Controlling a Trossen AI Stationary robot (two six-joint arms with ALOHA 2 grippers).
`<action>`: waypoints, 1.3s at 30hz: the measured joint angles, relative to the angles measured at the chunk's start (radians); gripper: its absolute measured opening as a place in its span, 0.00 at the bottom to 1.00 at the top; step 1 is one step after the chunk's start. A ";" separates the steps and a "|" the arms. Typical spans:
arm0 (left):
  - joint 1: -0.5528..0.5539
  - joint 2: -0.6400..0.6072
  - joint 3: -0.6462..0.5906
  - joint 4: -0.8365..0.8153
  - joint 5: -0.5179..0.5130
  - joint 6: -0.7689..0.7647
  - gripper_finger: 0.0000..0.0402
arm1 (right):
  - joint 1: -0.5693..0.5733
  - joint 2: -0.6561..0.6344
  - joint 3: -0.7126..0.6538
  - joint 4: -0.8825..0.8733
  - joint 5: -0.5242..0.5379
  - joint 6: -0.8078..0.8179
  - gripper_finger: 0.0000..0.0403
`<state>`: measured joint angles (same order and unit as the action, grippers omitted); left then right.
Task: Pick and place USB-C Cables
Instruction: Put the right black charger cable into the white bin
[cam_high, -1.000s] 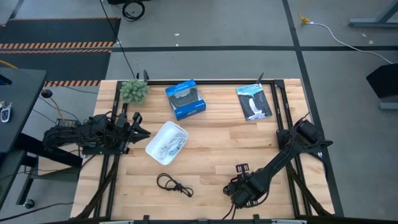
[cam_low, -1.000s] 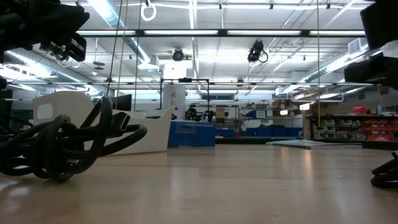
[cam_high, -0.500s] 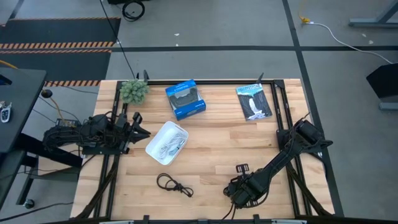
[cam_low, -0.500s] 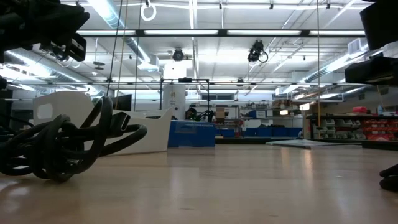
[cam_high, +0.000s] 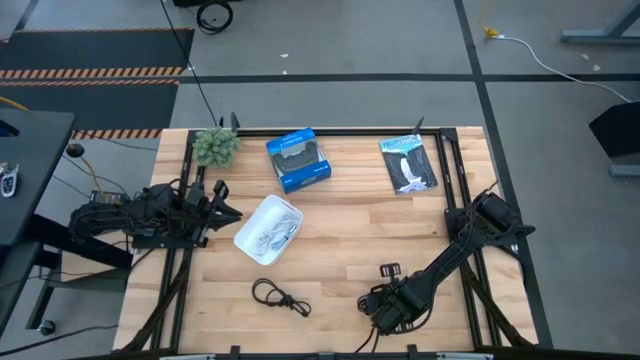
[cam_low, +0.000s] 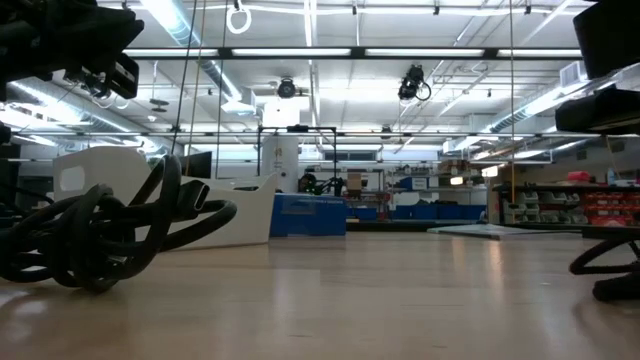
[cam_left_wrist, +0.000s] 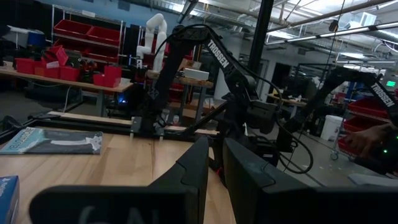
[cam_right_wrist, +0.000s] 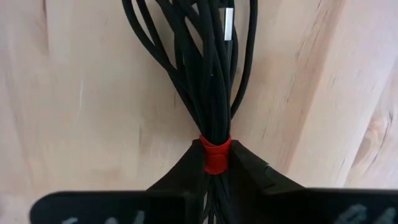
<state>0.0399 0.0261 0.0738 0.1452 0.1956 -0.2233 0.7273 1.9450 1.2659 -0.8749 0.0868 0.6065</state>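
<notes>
In the right wrist view a black coiled USB-C cable (cam_right_wrist: 205, 68) bound by a red tie lies on the wooden table, and my right gripper (cam_right_wrist: 215, 171) is shut on it near the table's front right. A second black cable (cam_high: 280, 296) lies loose on the table at the front middle. A white cable (cam_high: 272, 236) rests in a white tray (cam_high: 250, 222). My left gripper (cam_high: 224, 210) waits at the table's left edge, shut and holding nothing. My right gripper pinches the cable bundle at its red tie (cam_right_wrist: 215, 155) between its two fingers, one on each side of the bundle. The fingers point down at the table from above. The black loops (cam_right_wrist: 186, 37) fan out beyond the tie and lie on the wood.
A blue box (cam_high: 298, 158) and a black flat packet (cam_high: 408, 163) lie along the far edge, with a small green plant (cam_high: 215, 146) at the far left. Bare wood lies between the tray and my right gripper.
My right gripper has shut on the black cable at its red tie. In the low view the cable's loop at the right edge has shifted and now stands a little higher.
</notes>
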 joint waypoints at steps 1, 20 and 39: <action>0.000 0.000 0.000 0.000 0.000 0.000 0.14 | 0.000 0.000 0.000 0.000 0.000 0.004 0.12; 0.000 0.000 0.000 0.000 0.000 0.000 0.14 | -0.112 0.000 0.205 -0.163 0.044 -0.067 0.12; 0.000 0.000 0.000 0.000 0.000 0.000 0.14 | -0.247 0.001 0.364 -0.151 0.089 -0.178 0.12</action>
<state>0.0398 0.0261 0.0738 0.1455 0.1959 -0.2234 0.4801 1.9457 1.6296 -1.0261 0.1760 0.4283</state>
